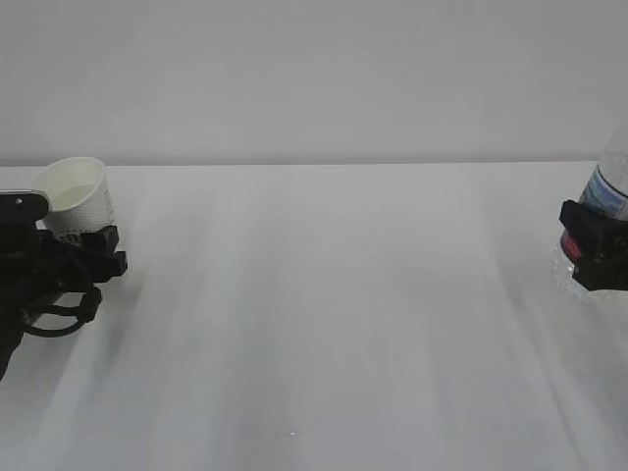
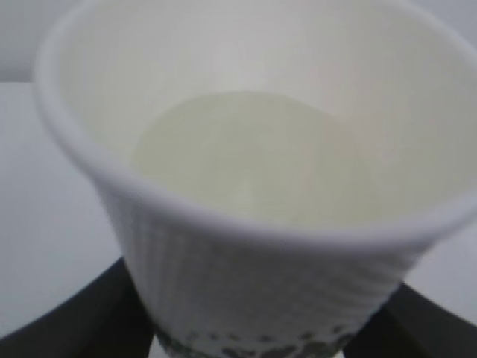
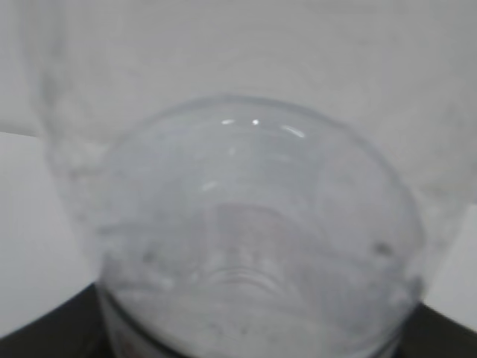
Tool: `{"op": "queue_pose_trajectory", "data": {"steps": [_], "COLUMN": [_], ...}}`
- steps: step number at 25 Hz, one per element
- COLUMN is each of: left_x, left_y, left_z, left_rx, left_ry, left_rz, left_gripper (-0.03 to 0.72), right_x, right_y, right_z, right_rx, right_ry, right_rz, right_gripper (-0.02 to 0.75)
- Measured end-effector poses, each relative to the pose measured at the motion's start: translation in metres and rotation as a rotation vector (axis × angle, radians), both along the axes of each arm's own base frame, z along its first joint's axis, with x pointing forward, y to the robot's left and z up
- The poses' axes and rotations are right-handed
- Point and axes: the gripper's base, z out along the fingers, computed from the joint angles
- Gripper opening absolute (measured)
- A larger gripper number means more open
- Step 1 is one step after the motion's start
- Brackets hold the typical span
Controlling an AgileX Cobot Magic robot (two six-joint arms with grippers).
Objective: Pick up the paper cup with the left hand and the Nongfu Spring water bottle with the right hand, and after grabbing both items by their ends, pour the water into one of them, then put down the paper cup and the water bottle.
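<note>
Exterior view: a pale worktop (image 1: 324, 324) before a plain wall, with 2 arms at opposite edges, well apart. At the far left, the left hand (image 1: 93, 250) has its jaws clamped around the lower part of the paper cup (image 1: 78, 196), which tilts slightly with its open mouth up. At the far right, the right hand (image 1: 589, 245) grips the Nongfu Spring water bottle (image 1: 608, 191) around its lower body; most of the bottle is cut off by the frame edge. The bottle is lifted clear of the worktop; whether the cup rests on it or is just lifted cannot be told.

Left wrist view: the cup (image 2: 253, 171) fills the picture, seen from above its rim. A pale pool appears to sit in the bottom. Black fingers (image 2: 82, 321) hug the dimpled wall on both sides, low down. The likely risk here: thin paper squeezed near the base can buckle, or the tilted cup can spill as it is set down.

Right wrist view: the bottle (image 3: 253, 246) is very close and blurred, clear plastic with dark fingers (image 3: 52, 328) at both lower corners. The risk here, as a judgement: smooth plastic held low may slip or swing, and an uncapped bottle set down off balance could topple.
</note>
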Motion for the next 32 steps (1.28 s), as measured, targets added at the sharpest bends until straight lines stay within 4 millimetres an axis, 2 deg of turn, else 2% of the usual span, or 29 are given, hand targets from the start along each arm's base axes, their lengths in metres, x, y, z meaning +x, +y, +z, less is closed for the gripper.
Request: {"op": "queue_pose_trajectory", "data": {"steps": [18, 20, 23, 25, 32], "left_x": [0.0000, 0.0000, 0.0001, 0.0009, 0.0011], "left_y": [0.0000, 0.0000, 0.0000, 0.0000, 0.0000], "left_z": [0.0000, 0.0000, 0.0002, 0.0019, 0.0027], "left_rx": [0.000, 0.000, 0.000, 0.000, 0.000], "left_ry": [0.000, 0.000, -0.002, -0.020, -0.029], "left_rz": [0.000, 0.000, 0.000, 0.001, 0.001], "left_gripper": [0.492, 0.529, 0.638, 0.672, 0.680], "right_x": [-0.0004, -0.0004, -0.0004, -0.0004, -0.0004], "right_y": [0.0020, 0.0020, 0.0020, 0.0021, 0.0021], "right_z": [-0.0002, -0.0002, -0.0002, -0.0002, -0.0002], "right_rx": [-0.007, -0.004, -0.004, 0.000, 0.001], "right_ry": [0.001, 0.001, 0.002, 0.002, 0.003], "right_rz": [0.023, 0.023, 0.023, 0.024, 0.023], "right_gripper": [0.440, 0.440, 0.440, 0.440, 0.440]}}
